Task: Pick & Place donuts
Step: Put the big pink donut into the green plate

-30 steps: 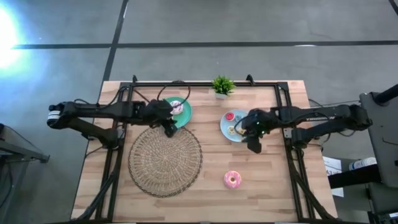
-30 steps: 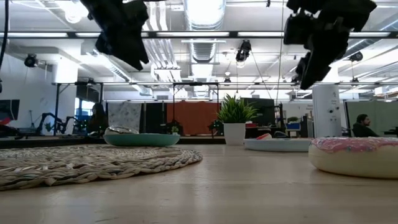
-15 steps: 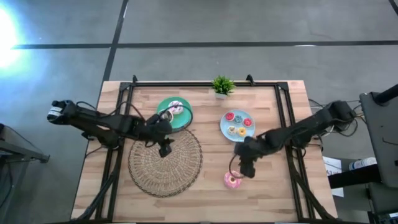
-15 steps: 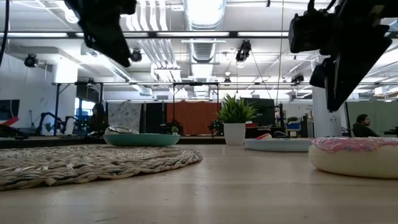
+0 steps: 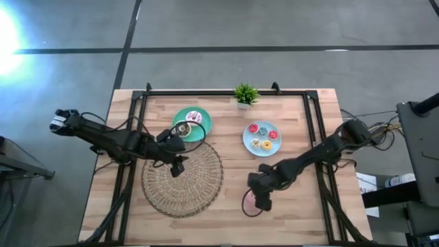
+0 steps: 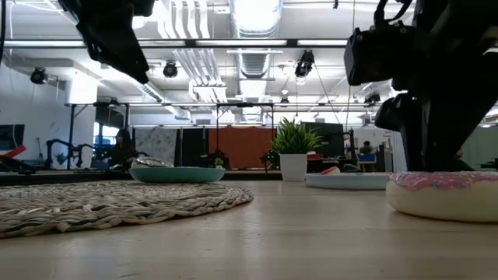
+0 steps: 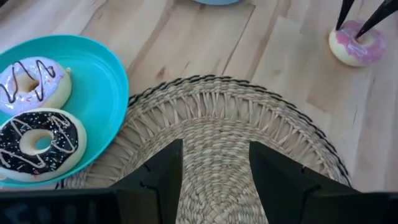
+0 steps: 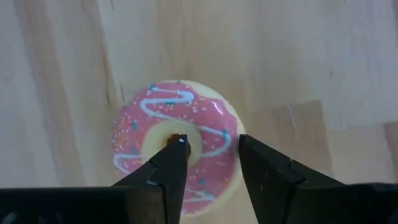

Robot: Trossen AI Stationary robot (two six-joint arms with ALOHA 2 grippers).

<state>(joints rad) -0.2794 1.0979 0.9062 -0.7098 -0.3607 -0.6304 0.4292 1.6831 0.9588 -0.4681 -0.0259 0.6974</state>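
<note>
The right gripper (image 8: 208, 163) hangs directly over the bright pink donut (image 8: 175, 143), which lies on the bare wooden table (image 5: 302, 206) just beside the woven mat (image 5: 182, 178), on the side away from the left arm. Its fingers stand a little apart — one tip over the donut's hole, the other over the icing ring — and they have hold of nothing. The left gripper (image 7: 214, 168) hovers over the inner part of the mat, fingers parted and empty. On that plate, which touches the mat's rim, sit a dark brown donut (image 7: 38, 143) and a pale pink-white donut (image 7: 32, 84), side by side — five tiny donuts (image 5: 261, 136) rest on the light-blue plate (image 5: 247, 140) beyond the mat.
</note>
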